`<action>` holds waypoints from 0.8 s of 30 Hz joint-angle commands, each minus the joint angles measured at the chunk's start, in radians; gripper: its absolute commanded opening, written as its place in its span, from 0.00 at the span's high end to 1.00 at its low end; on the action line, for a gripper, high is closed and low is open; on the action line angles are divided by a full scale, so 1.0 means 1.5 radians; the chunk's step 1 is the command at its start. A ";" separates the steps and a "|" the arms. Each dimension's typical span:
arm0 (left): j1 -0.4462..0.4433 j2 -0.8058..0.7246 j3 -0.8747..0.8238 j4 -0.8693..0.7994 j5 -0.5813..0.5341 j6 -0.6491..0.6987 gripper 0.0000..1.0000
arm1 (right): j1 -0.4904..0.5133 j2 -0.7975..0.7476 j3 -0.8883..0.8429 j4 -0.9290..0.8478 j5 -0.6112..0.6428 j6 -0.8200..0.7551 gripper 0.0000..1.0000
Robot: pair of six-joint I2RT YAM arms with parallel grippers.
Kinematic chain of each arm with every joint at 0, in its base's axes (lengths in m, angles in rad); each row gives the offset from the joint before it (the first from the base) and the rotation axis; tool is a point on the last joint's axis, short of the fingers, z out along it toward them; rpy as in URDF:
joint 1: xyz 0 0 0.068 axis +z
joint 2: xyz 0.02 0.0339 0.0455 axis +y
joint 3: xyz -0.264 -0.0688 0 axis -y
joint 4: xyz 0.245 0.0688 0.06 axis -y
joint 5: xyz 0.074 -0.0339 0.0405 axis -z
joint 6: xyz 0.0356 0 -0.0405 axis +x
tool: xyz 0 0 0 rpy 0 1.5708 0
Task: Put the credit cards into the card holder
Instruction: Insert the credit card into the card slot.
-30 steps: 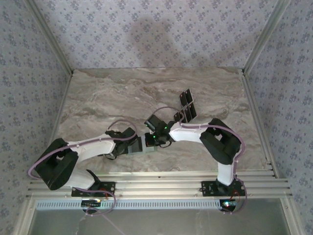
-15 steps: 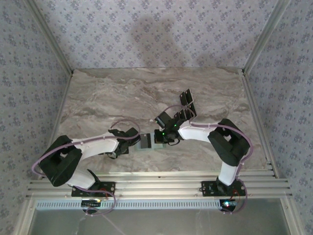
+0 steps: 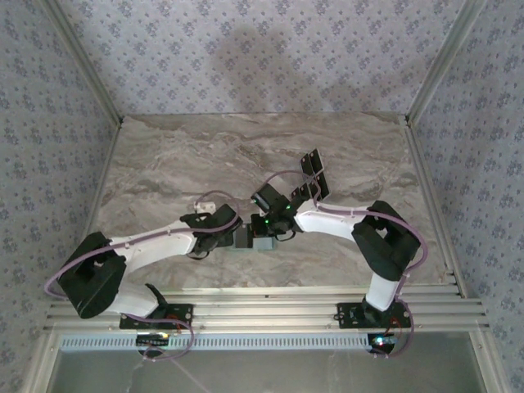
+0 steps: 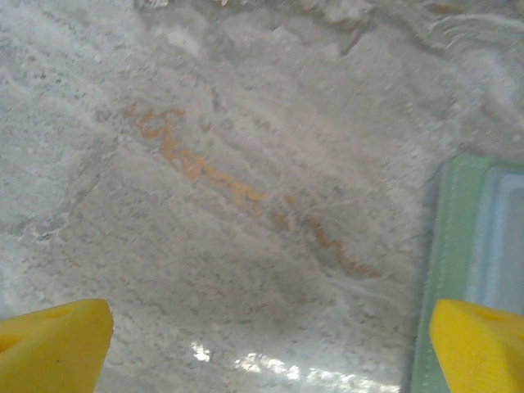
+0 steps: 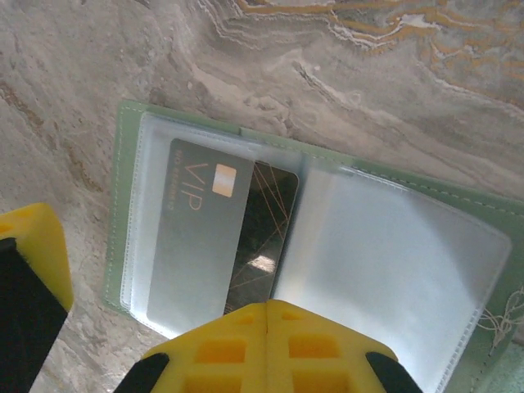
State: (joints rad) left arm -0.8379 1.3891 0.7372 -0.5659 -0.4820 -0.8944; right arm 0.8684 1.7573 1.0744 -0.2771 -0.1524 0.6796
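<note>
The card holder lies open on the marble, pale green with clear sleeves. One black credit card marked VIP sits partly inside the left sleeve, its right end sticking out. My right gripper is shut, its tip just at that card's near edge, nothing between its fingers. From above, the right gripper hangs over the card holder. Other black credit cards lie farther back on the table. My left gripper is open over bare marble, its right finger over the card holder's edge.
The marble table top has free room at the back and left. Patterned walls and metal rails border it. Both arms meet at the middle front, close together.
The right wrist swung right, then came back over the card holder. The left gripper crept a little farther forward beside it. Both grippers kept their states.
</note>
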 commanded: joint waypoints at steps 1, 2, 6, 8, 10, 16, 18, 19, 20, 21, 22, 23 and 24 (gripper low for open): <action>-0.002 0.023 0.014 0.006 -0.003 0.009 0.00 | 0.001 0.015 0.017 -0.015 0.009 -0.008 0.98; -0.002 0.027 0.014 0.006 -0.005 0.008 0.00 | 0.001 0.019 0.019 -0.013 0.008 -0.007 0.98; -0.002 0.034 0.009 0.006 -0.011 0.005 0.00 | 0.002 0.031 0.025 -0.009 0.006 -0.004 0.98; -0.002 0.036 0.005 0.006 -0.015 0.004 0.00 | 0.001 0.038 0.028 -0.007 0.004 -0.004 0.98; -0.002 0.039 0.001 0.007 -0.016 0.002 0.00 | 0.001 0.046 0.031 -0.006 0.002 -0.005 0.98; -0.002 0.056 -0.018 0.013 -0.012 -0.008 0.01 | 0.001 0.065 0.038 -0.003 -0.001 -0.004 0.99; -0.003 0.062 -0.025 0.016 -0.012 -0.012 0.01 | 0.001 0.070 0.040 -0.002 -0.003 -0.002 0.99; -0.003 0.065 -0.027 0.016 -0.013 -0.014 0.01 | 0.002 0.073 0.041 -0.001 -0.003 -0.002 0.99; -0.003 0.066 -0.029 0.018 -0.012 -0.015 0.01 | 0.002 0.076 0.041 0.001 -0.005 -0.001 0.99; -0.003 0.067 -0.031 0.019 -0.012 -0.015 0.01 | 0.001 0.080 0.042 0.001 -0.006 0.000 0.99; -0.003 0.069 -0.033 0.020 -0.011 -0.016 0.01 | 0.001 0.083 0.044 0.001 -0.008 0.000 0.99; -0.003 0.071 -0.034 0.021 -0.011 -0.016 0.01 | 0.002 0.087 0.045 0.003 -0.011 0.002 0.99; -0.004 0.072 -0.034 0.023 -0.012 -0.016 0.01 | 0.002 0.089 0.046 0.004 -0.012 0.003 0.99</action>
State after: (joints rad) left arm -0.8383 1.4796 0.7036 -0.5255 -0.4866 -0.9070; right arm 0.8684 1.8668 1.1172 -0.2707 -0.1574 0.6804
